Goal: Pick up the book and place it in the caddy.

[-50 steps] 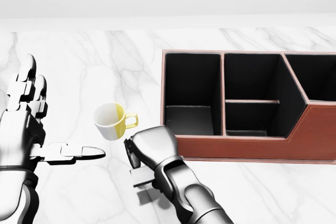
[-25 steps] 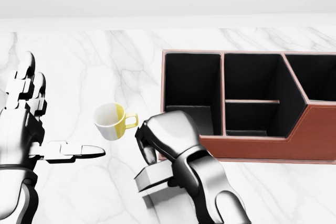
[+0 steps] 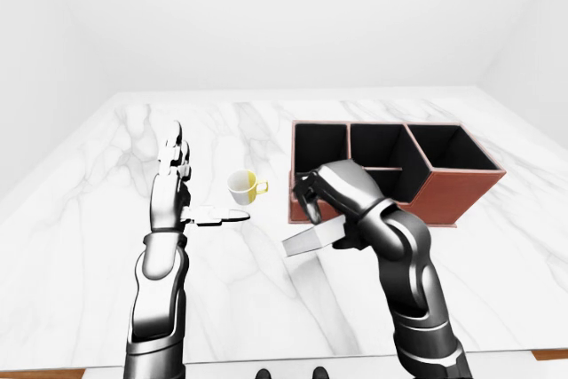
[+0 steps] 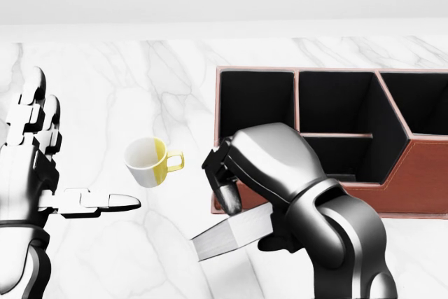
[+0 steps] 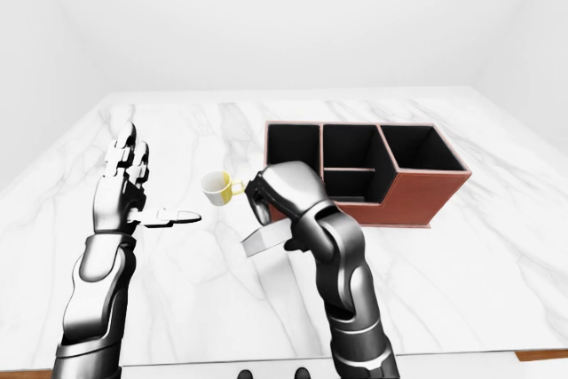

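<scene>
Gripping the thin grey book [image 4: 231,234], the right hand [image 4: 262,166] should tilt it upright above the brown leather caddy [image 4: 420,173]; left hand [image 4: 35,152] wide open.

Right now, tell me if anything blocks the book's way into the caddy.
Nothing visible does. The right hand holds the book just at the caddy near wall, whose compartments look empty. The mug stands off to the left, clear of that path.
</scene>
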Tool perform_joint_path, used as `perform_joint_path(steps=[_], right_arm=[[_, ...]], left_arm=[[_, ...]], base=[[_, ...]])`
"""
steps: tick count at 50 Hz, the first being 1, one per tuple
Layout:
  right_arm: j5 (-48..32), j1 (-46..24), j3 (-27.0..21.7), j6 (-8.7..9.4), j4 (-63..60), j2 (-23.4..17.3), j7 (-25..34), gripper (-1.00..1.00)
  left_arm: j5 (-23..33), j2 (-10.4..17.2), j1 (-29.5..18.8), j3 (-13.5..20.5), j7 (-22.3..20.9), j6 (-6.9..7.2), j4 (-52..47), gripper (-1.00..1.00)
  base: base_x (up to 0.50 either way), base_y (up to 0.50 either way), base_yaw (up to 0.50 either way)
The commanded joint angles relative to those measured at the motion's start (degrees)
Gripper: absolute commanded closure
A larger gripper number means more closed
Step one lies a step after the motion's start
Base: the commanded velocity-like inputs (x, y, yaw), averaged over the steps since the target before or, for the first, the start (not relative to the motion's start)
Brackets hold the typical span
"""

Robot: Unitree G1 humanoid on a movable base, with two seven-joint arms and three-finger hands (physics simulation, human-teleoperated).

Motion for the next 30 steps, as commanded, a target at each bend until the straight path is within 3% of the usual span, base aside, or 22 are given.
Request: perform_joint_path(steps=[1,4,21,30], right_arm=[[7.0,-1.8,-4.78,5.5,-11.78,-3.16,1.2,1.0],[8.12,-3.87,-6.48,7.24,-12.7,-4.65,1.2,1.0],[11.24,-14.96,-11.37,7.24,-7.4,-11.5,1.2,1.0],[10.63,-20.53,-13.18,7.24,5.71,-16.19,1.2,1.0]], left_arm=[[0.17,-0.08,-0.02,-0.1,0.06,0.0,-0.03,-1.0],[0.16,-0.04,-0.24,-0.14,0.05,0.0,0.14,-1.0],[-0.1,0.1,-0.56,-0.03,-0.09,0.0,0.24,-1.0],[-0.16,0.07,-0.64,-0.19,-0.02,0.0,0.96,-1.0]], base=[[0.0,0.0,0.0],[0.0,0.0,0.0],[0.0,0.0,0.0],[0.0,0.0,0.0]])
